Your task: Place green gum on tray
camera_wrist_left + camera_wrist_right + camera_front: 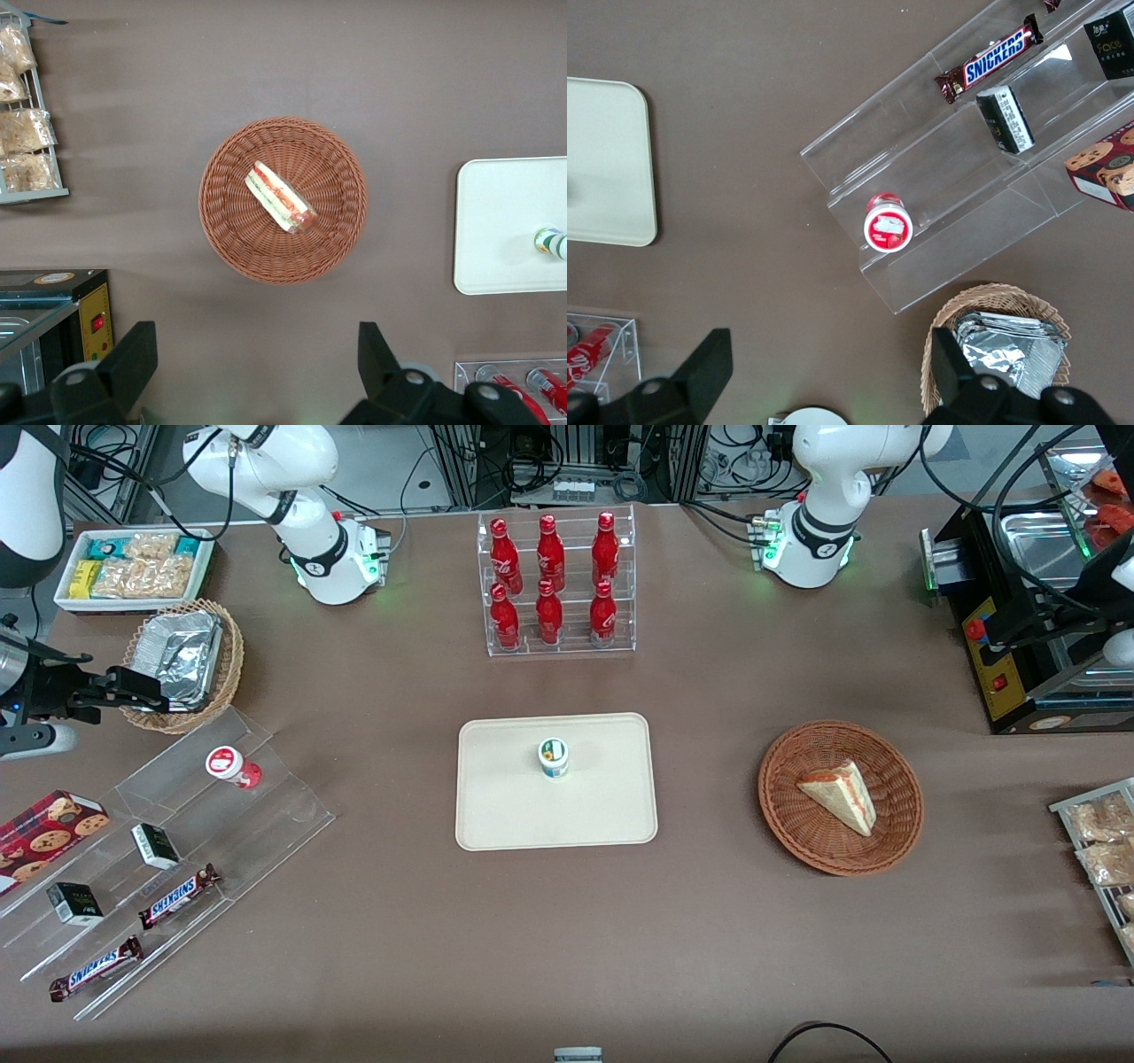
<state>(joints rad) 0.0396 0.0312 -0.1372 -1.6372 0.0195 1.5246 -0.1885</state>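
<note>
We see the green gum upright on the tray, a bit past tray centre toward 12 o'clock, nothing touching it. In the left wrist view only part of it shows, at the right edge of the picture.

The gripper sits at the working arm's end of the table, well apart from the tray, roughly at its 9 o'clock in the front view, just left of the small wicker basket. In the right wrist view its jaws are spread wide with nothing between them; one finger shows dark over the brown table.

Surroundings: a clear stepped display rack lies at 9 o'clock from the tray, carrying the red-lid canister, two Snickers bars, two small dark boxes and a cookie box. The rack stands partly between gripper and tray.

Containers: the small wicker basket holds crumpled foil trays. A white bin holds snack packs. A clear bottle rack, at 12 o'clock from the tray, holds six red bottles. The round brown basket, at 3 o'clock from the tray, holds a sandwich wedge.
</note>
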